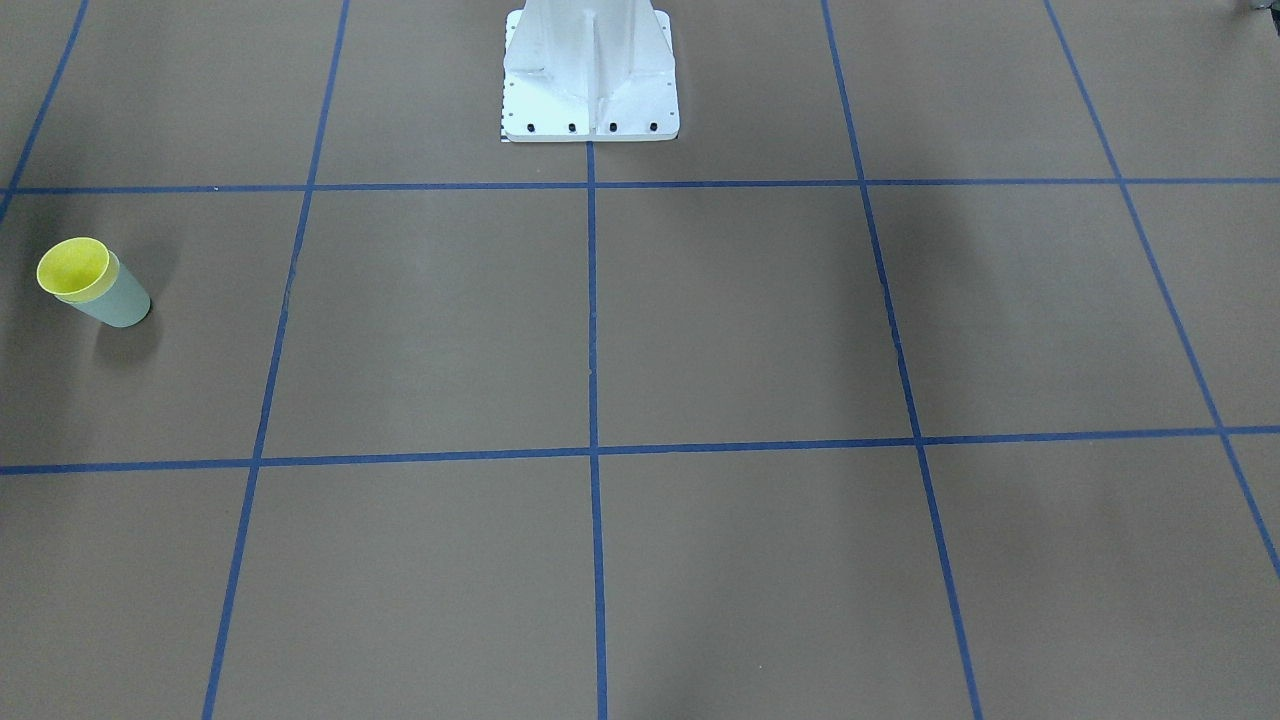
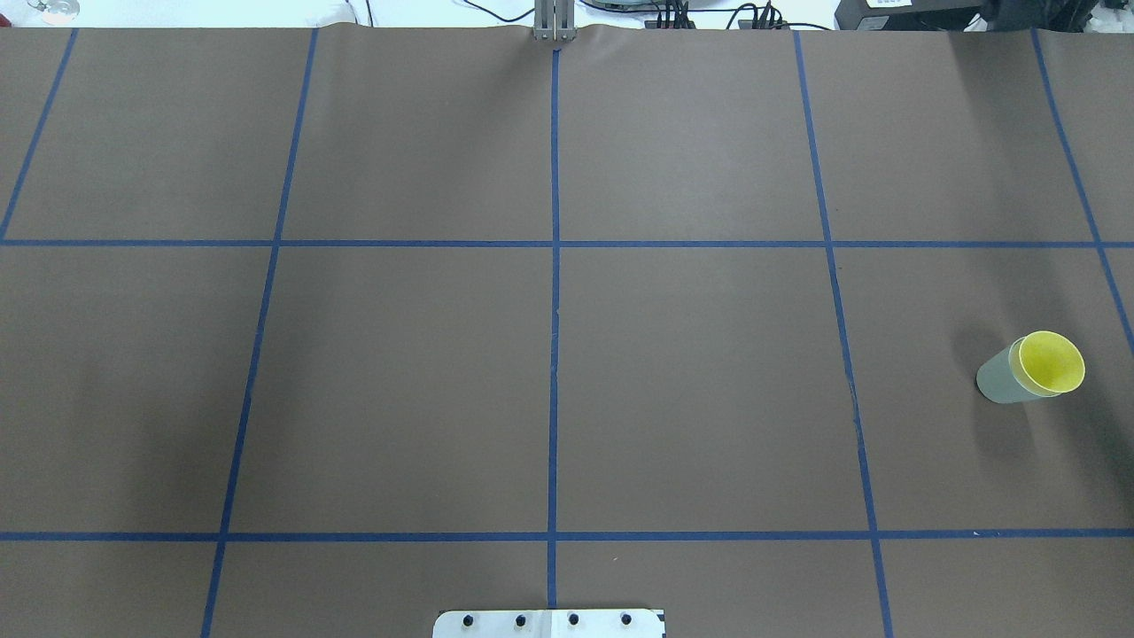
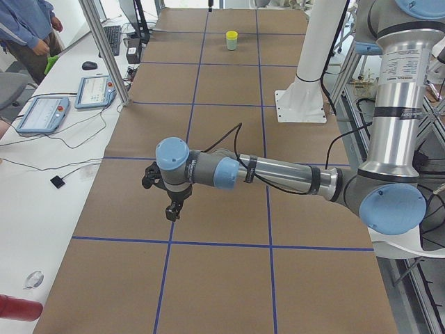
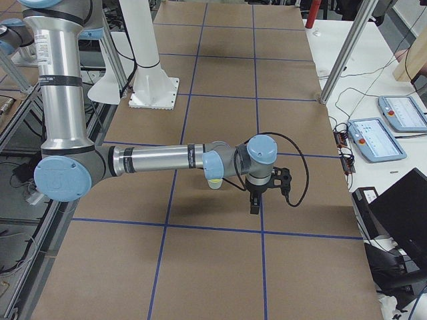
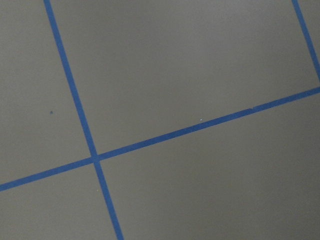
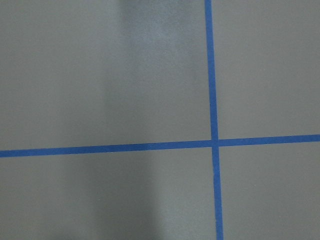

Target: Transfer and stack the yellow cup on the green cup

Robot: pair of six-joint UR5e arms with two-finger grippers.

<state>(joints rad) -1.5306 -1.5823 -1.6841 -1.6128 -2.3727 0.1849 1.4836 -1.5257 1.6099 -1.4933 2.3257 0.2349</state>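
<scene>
The yellow cup (image 2: 1052, 361) sits nested inside the green cup (image 2: 999, 379), and the pair stands upright near the table's right end. In the front-facing view the yellow cup (image 1: 75, 268) shows its rim above the green cup (image 1: 120, 300) at the far left. My left gripper (image 3: 172, 212) hangs over the table's other end, far from the cups. My right gripper (image 4: 255, 205) hovers a short way beside the stacked cups. Both grippers show only in the side views, so I cannot tell whether they are open or shut. Both wrist views show only brown table and blue tape.
Blue tape lines (image 2: 555, 354) divide the brown table into squares. The white robot pedestal (image 1: 590, 75) stands at the table's robot-side edge. A side bench holds control tablets (image 3: 42, 113), with a person (image 3: 28, 28) standing beside it. A metal post (image 3: 104, 49) rises at the bench edge.
</scene>
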